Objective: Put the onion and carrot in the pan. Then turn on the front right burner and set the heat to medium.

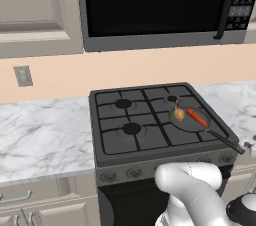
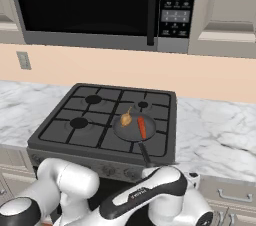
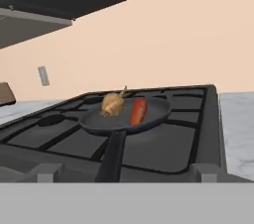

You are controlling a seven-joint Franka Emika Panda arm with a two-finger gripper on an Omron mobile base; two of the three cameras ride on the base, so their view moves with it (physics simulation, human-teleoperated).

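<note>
Nearest the base, the arm is folded low in front of the stove point(image 1: 150, 160), its hand below the front edge; the gripper's tips do not appear clearly, but the jaws stand released, holding nothing. Along the stove's front panel sits a row of knobs point(image 1: 134, 173), small and dim in the left base view, and the step in hand looks to be the burner control, since both vegetables already lie in the pan. To do it well, the hand should pick the knob towards the front right corner, square up to its face, close around it rather than beside it, and turn only partway, stopping short of the full sweep so the heat lands at medium. No markings on the knobs can be made out, so which one serves the front right burner is a judgement. Beyond the front edge, the pan point(image 2: 131, 131) rests on the front right burner, its black handle reaching to the front edge; the onion point(image 2: 126, 118) lies at the pan's far left rim, the carrot point(image 2: 142, 127) just beside it. Farther back hangs the microwave point(image 2: 90, 5); its keypad labels are too small to read.
</note>
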